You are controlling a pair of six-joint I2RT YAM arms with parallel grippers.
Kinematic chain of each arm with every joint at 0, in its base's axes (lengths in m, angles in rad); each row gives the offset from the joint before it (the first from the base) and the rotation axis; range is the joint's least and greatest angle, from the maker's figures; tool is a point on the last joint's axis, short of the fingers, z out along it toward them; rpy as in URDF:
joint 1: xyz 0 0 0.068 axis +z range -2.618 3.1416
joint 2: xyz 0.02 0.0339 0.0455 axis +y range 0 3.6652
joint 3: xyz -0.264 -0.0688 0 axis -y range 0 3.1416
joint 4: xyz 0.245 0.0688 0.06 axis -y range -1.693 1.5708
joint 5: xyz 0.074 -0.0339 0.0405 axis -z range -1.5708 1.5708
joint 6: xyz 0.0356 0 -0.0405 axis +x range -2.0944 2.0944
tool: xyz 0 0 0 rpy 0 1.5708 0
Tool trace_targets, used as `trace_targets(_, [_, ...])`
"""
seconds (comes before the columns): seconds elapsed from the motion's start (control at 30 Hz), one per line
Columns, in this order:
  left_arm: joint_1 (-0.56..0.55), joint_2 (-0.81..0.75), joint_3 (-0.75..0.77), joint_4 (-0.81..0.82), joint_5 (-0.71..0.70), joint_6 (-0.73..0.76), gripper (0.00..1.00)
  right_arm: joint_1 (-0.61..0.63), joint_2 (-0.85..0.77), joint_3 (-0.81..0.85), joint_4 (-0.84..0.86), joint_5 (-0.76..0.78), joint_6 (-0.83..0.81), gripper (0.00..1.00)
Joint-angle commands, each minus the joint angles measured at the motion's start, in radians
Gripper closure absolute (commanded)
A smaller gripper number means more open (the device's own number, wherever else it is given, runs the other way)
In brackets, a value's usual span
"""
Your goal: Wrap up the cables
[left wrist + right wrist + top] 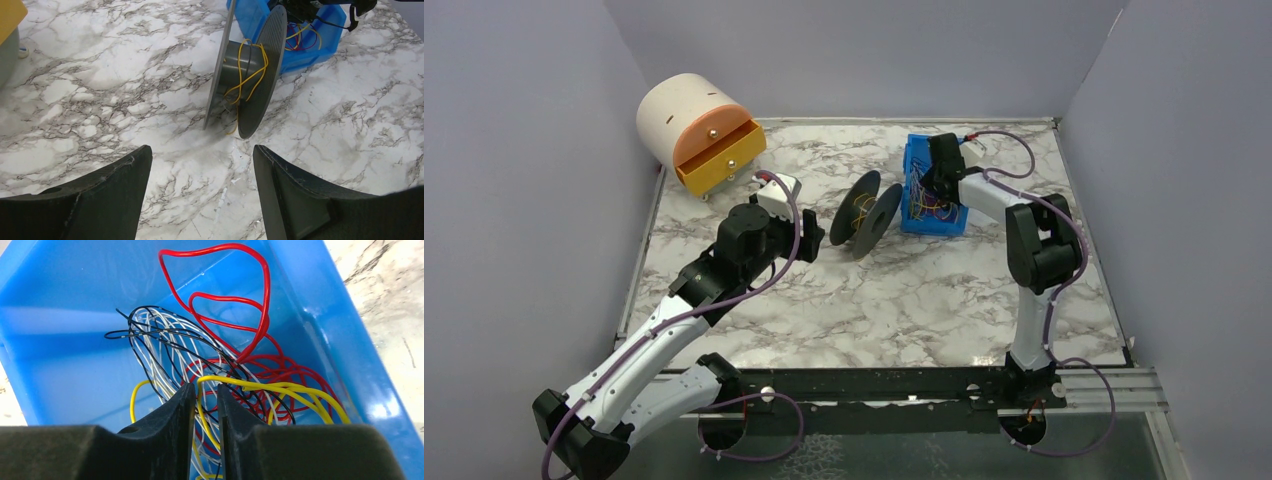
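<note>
The cables lie tangled in a blue bin (912, 160) at the back right: red loops (261, 300), yellow strands (295, 390), thin black and white wires (165, 335). My right gripper (205, 388) reaches down into the bin (75, 340). Its jaws stand a narrow gap apart with one yellow cable running between them, not visibly pinched. A dark spool (871, 213) stands on edge left of the bin, with yellow cable (250, 70) wound loosely on its hub. My left gripper (201, 150) hovers open over bare table, short of the spool (260, 75).
A cream round cabinet (686, 108) with an orange drawer (721, 160) pulled out stands at the back left. Grey walls close in the marble table (904, 300) on three sides. The right arm (1039, 250) rises along the table's right side.
</note>
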Motion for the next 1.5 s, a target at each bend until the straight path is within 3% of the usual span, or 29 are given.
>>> trace_targets(0.0, [-0.001, -0.004, -0.010, 0.025, -0.017, 0.009, 0.23, -0.003, 0.027, 0.033, 0.041, -0.011, 0.011, 0.77])
trace_targets(0.17, [-0.001, -0.005, -0.010, 0.025, -0.020, 0.008, 0.23, -0.005, 0.014, 0.027, 0.041, 0.000, 0.010, 0.99])
trace_targets(0.9, [-0.001, -0.013, -0.011, 0.021, -0.018, -0.003, 0.24, -0.005, -0.355, -0.129, 0.104, -0.126, -0.011, 0.99])
trace_targets(1.47, [0.000, -0.004, -0.014, 0.021, -0.015, -0.007, 0.23, -0.005, -0.629, 0.010, 0.104, -0.194, -0.148, 0.99])
